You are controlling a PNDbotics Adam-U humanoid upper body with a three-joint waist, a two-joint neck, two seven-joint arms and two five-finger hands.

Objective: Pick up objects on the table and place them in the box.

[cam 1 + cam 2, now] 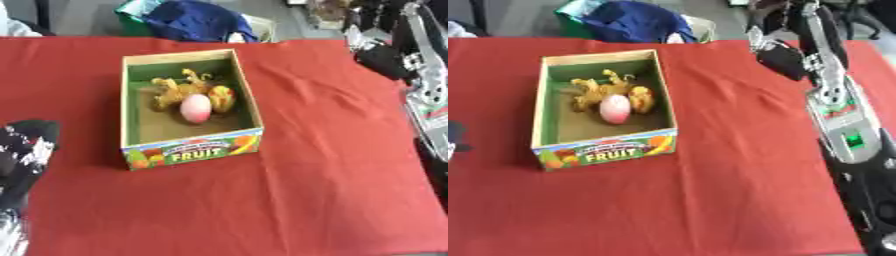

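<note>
A cardboard box [192, 149] with "FRUIT" printed on its front stands on the red table, left of centre. Inside it lie a pink egg-shaped thing [195, 108], a yellow rounded thing [222, 97] and a knobbly yellow-brown thing [170, 90], all close together toward the back. My right hand [780, 59] shows as a dark shape above the table's far right, well away from the box. At the lower left edge my left hand [24, 146] shows as a black shape, also apart from the box. I see no loose object on the cloth.
My right arm [842, 117], silver and black, runs down the right side of the view. A blue bundle [197, 20] and a green thing lie beyond the table's far edge. The red cloth [306, 180] stretches to the front and right.
</note>
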